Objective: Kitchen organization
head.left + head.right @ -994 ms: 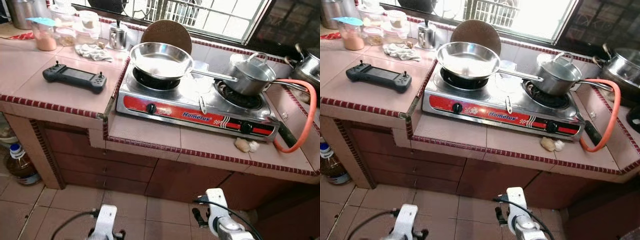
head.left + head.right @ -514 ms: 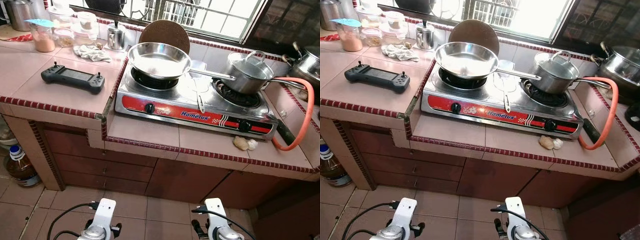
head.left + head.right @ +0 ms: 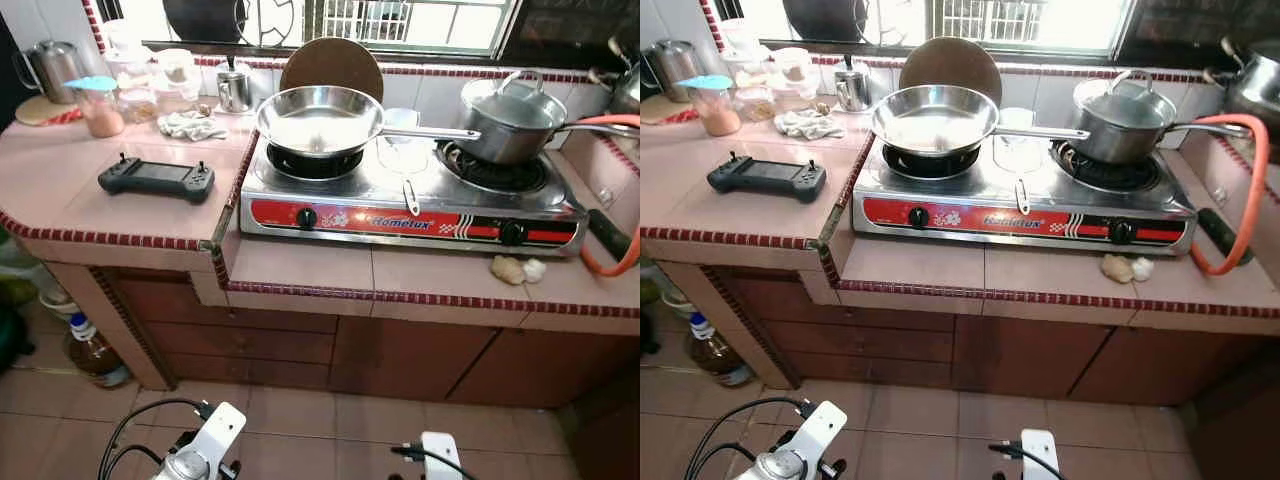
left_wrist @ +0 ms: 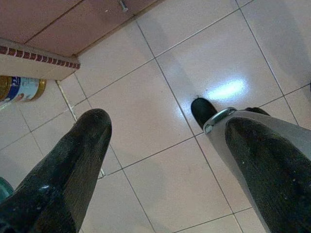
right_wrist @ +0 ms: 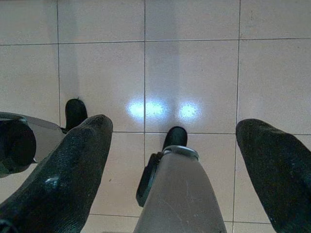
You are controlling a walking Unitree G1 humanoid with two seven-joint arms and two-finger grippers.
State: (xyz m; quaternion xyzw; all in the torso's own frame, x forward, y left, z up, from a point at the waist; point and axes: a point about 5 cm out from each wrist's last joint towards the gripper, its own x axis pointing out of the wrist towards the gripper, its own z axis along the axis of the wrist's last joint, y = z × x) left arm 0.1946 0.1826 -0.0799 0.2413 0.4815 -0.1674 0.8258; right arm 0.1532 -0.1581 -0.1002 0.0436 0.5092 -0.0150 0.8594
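A steel frying pan (image 3: 320, 118) sits on the left burner of a two-burner gas stove (image 3: 410, 205). A lidded saucepan (image 3: 508, 122) stands on the right burner. A black handheld game controller (image 3: 157, 178) lies on the tiled counter (image 3: 300, 265) to the left of the stove. Both arms hang low in front of the counter, wrists at the bottom edge. In the wrist views my left gripper (image 4: 167, 120) and right gripper (image 5: 177, 124) are open over the floor tiles, holding nothing.
Jars (image 3: 100, 100), a crumpled cloth (image 3: 192, 125), a small steel pot (image 3: 234, 88) and a round brown board (image 3: 332, 65) line the back wall. Two pale lumps (image 3: 515, 270) lie in front of the stove and an orange hose (image 3: 612, 258) lies to its right. A bottle (image 3: 92, 352) stands on the floor.
The camera has shifted, so the counter now looks squarer and its right end sits higher in the picture. The right wrist sits lower in the frame. Nothing on the counter has moved.
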